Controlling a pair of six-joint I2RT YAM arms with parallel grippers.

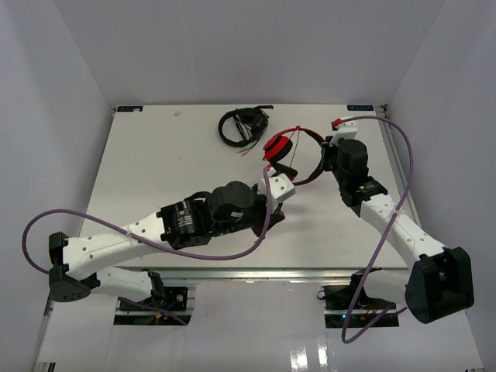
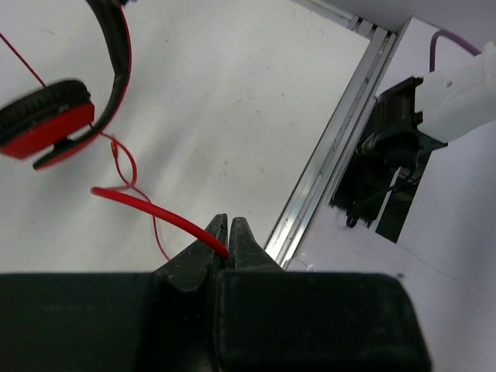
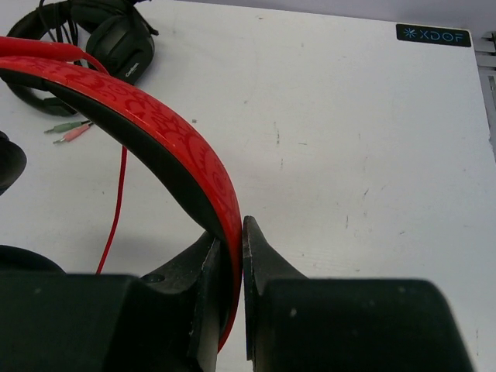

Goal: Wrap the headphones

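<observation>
Two grips on the headphones (image 1: 277, 146): right pincer (image 3: 232, 232) tight on the leftward-arching headband (image 3: 155, 116), left pincer (image 2: 230, 232) tight on the cable (image 2: 147, 203).

We locate the headphones (image 1: 280, 147) above the table (image 1: 155, 155), right of centre. The second headset (image 1: 242, 126) lies behind them and to their left, near the far edge. The headband (image 3: 155, 116) sits clamped within the right gripper (image 3: 232, 236). In front of the headphones, the cable (image 2: 147, 205) sits pinched within the left gripper (image 2: 230, 232).

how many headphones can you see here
2. The red headphones are near the centre of the top view, headband pinched by the right gripper. The black headphones lie farther back, just left of the red pair. No others visible.
</observation>
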